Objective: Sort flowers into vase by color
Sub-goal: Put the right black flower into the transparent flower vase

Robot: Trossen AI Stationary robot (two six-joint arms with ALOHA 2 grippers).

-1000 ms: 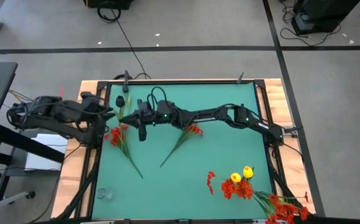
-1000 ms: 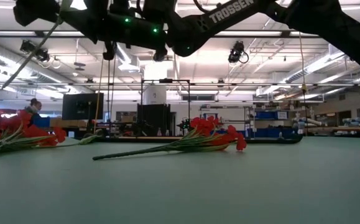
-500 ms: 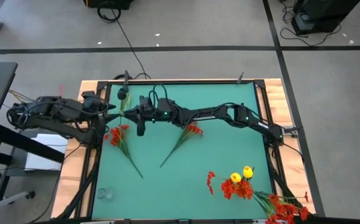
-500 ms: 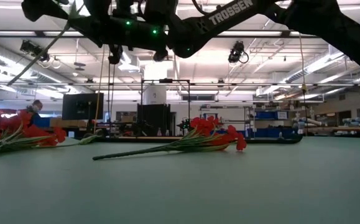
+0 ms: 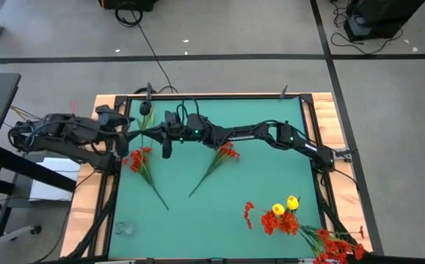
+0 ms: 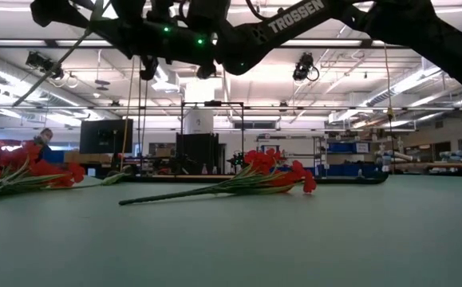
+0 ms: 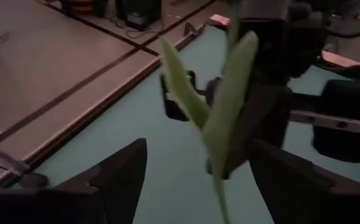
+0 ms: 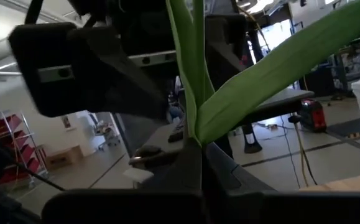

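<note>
Gripping a green flower stem (image 8: 195,93), the right gripper (image 5: 166,141) hung above the table's (image 5: 271,183) far-left | left gripper (image 7: 195,171) stood apart around its leaves

the only readable text is the white brand word "trossen", printed in capitals along the dark, matte robot arm (image 6: 294,17) crossing the top of the low view; nothing else is legible.

Bare green mat (image 5: 271,183) lies between two red stems (image 5: 216,165) and the corner bunch (image 5: 300,227).
</note>
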